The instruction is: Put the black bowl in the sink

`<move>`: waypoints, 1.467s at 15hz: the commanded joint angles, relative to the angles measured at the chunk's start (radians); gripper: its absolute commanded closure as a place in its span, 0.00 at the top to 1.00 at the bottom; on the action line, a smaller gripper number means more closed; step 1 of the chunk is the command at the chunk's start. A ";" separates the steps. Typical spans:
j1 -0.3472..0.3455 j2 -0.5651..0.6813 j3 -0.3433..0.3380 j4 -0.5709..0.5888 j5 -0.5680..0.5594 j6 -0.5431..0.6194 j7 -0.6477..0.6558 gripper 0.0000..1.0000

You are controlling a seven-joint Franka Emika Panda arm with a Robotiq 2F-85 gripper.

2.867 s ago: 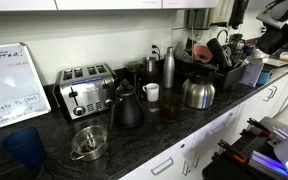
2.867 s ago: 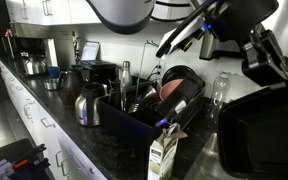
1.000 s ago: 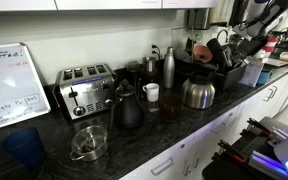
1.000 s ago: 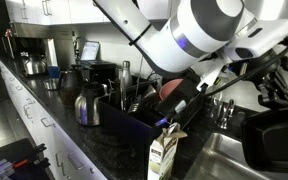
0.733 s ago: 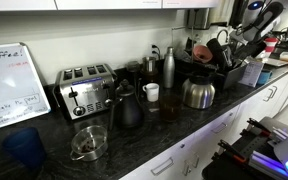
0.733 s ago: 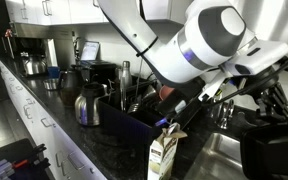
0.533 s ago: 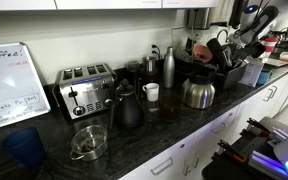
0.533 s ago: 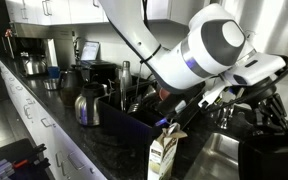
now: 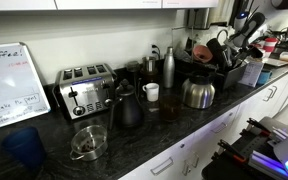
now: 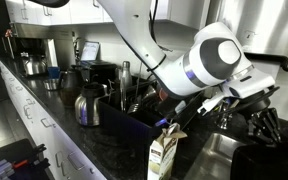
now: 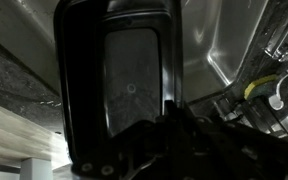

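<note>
Black bowl [image 10: 267,163] shows as a dark rectangular mass at the lower right edge of an exterior view, over the steel sink [image 10: 212,152] and directly under the gripper [image 10: 268,128]. It hangs clear of the sink floor. Fingers point down at its rim, and the jaws are clamped on the rim; the wrist view is mostly a dark close-up shape w/ sink steel [image 11: 234,40] behind. Bowl looks small, stiff, prob light, w/ a smooth wall, so likely slippery. Best hold imo: pinch the rim wall, one finger inside, one outside. Material unclear; if ceramic it could chip on steel, so set it down low, don't drop
</note>
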 commanded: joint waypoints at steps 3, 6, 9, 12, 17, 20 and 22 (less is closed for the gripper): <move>0.063 0.077 -0.068 0.060 0.091 -0.059 -0.024 0.02; 0.071 0.099 -0.077 0.079 0.124 -0.086 -0.029 0.02; 0.076 0.108 -0.086 0.098 0.139 -0.121 -0.026 0.39; 0.076 0.110 -0.090 0.113 0.145 -0.131 -0.024 0.62; 0.070 0.043 -0.088 0.070 0.154 -0.133 -0.057 0.95; 0.064 -0.055 -0.090 -0.010 0.121 -0.102 -0.085 1.00; 0.062 -0.151 -0.094 -0.075 0.125 -0.098 -0.126 1.00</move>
